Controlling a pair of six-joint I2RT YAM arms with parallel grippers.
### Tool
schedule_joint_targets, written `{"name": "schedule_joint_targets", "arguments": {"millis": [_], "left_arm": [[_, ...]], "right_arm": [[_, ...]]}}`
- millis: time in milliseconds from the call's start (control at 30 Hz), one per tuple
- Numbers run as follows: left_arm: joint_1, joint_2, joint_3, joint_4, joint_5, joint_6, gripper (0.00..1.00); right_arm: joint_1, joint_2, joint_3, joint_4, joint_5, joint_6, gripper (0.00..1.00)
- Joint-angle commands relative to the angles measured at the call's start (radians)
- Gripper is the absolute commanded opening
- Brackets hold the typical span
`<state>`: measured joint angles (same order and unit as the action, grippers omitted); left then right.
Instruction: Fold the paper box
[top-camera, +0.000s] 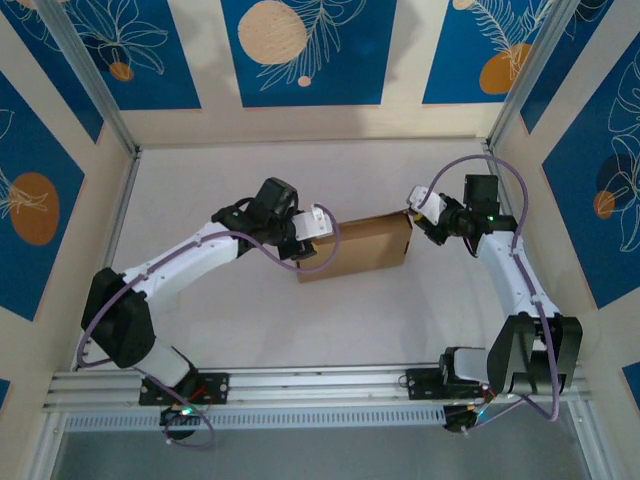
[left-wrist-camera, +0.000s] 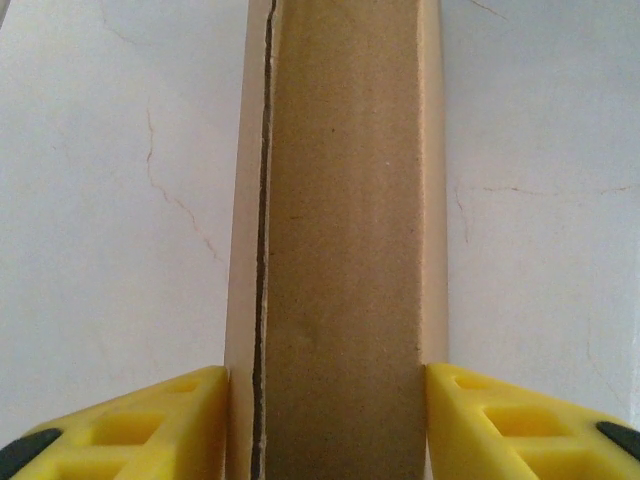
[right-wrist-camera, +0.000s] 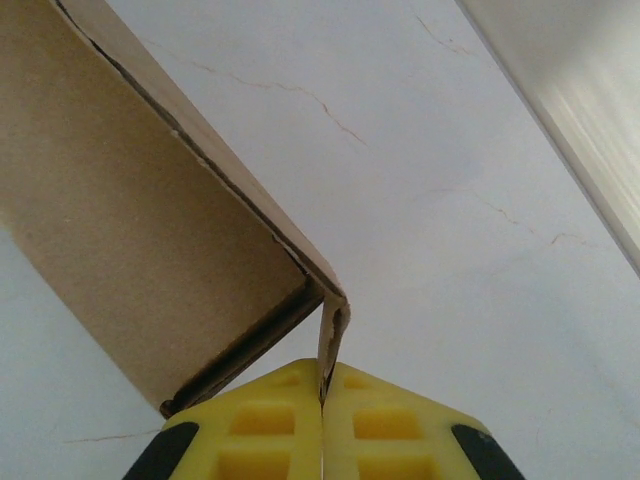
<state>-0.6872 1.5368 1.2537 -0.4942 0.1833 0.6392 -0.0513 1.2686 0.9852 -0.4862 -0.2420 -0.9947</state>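
Observation:
The paper box (top-camera: 360, 246) is a shallow brown cardboard box in the middle of the white table, between the two arms. My left gripper (top-camera: 318, 222) is at its left end. In the left wrist view its yellow fingers (left-wrist-camera: 160, 425) press both outer faces of the box's narrow end (left-wrist-camera: 340, 250), so it is shut on the box. My right gripper (top-camera: 420, 205) is at the box's far right corner. In the right wrist view the yellow pads (right-wrist-camera: 275, 425) are closed on a thin cardboard tab (right-wrist-camera: 332, 335) sticking out from that corner of the box (right-wrist-camera: 130, 210).
Metal posts (top-camera: 90, 75) and patterned blue wall panels stand on three sides of the table (top-camera: 200, 180). An aluminium rail (top-camera: 320, 385) carrying both arm bases runs along the near edge. A metal frame bar (right-wrist-camera: 570, 110) passes close to the right gripper.

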Motion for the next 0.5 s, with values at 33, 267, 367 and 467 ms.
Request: {"name": "schedule_joint_targets", "arguments": {"millis": [33,267,367,467], "left_arm": [[0.009,0.005,0.015,-0.011,0.02,0.021,0.5],[0.008,0.015,0.022,-0.008,0.004,0.018,0.5],[0.009,0.024,0.029,-0.011,0.001,0.016,0.5],[0.01,0.032,0.039,-0.016,-0.004,0.014,0.5]], "right_arm": [[0.017,-0.035,0.027,-0.03,-0.034,0.021,0.06],[0.033,-0.032,0.093,-0.112,-0.08,0.162,0.0],[0.053,-0.016,0.129,-0.167,-0.075,0.235,0.0],[0.084,-0.018,0.138,-0.179,-0.055,0.31,0.0]]}}
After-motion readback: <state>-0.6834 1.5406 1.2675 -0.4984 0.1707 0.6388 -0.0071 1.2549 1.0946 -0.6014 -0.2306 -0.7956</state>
